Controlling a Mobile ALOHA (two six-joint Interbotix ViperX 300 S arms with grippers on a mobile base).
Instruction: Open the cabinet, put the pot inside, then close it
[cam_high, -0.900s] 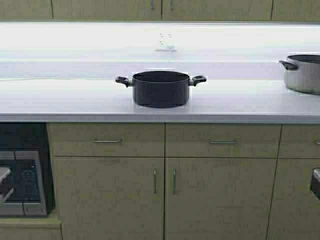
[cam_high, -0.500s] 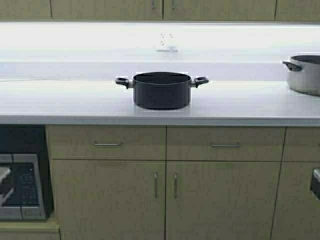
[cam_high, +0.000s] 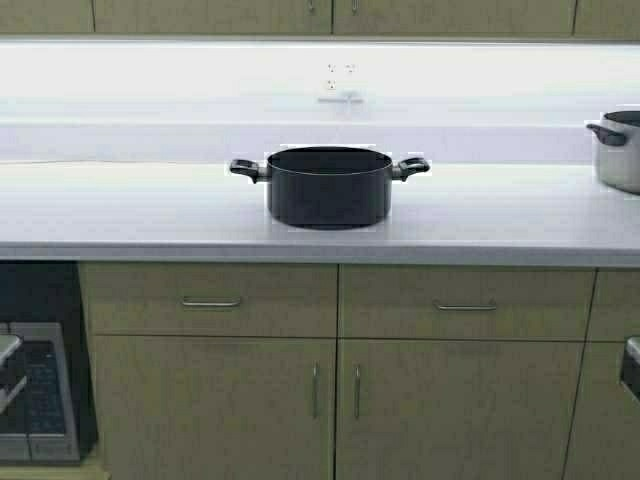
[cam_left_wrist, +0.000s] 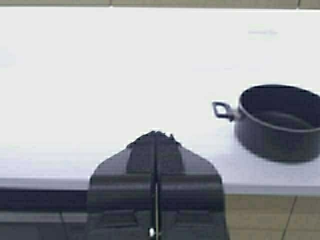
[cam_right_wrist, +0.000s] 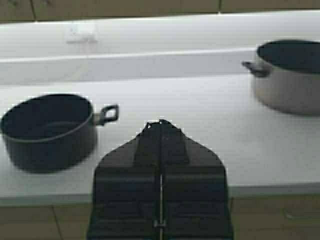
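The black pot (cam_high: 328, 190) stands upright and lidless on the white countertop (cam_high: 150, 210), near the middle. Only the bottom strip of the cabinet (cam_high: 220, 14) shows along the upper edge of the high view, both doors shut, handle tips (cam_high: 312, 7) at the seam. My left gripper (cam_left_wrist: 156, 134) is shut on nothing, short of the counter's front edge, with the pot (cam_left_wrist: 280, 125) off to one side. The right gripper (cam_right_wrist: 161, 122) is also shut and empty, with the pot (cam_right_wrist: 47, 130) on its other side. Both arms sit low at the high view's side edges.
A shiny steel pot (cam_high: 620, 150) stands at the counter's right end. Below the counter are drawers (cam_high: 210, 300) and base cabinet doors (cam_high: 210, 410). A microwave (cam_high: 35, 400) sits low on the left. A wall outlet (cam_high: 340, 85) is behind the black pot.
The robot has driven closer to the counter: the scene has grown and slid down, and the steel pot has drifted toward the right edge. Both grippers stay shut.
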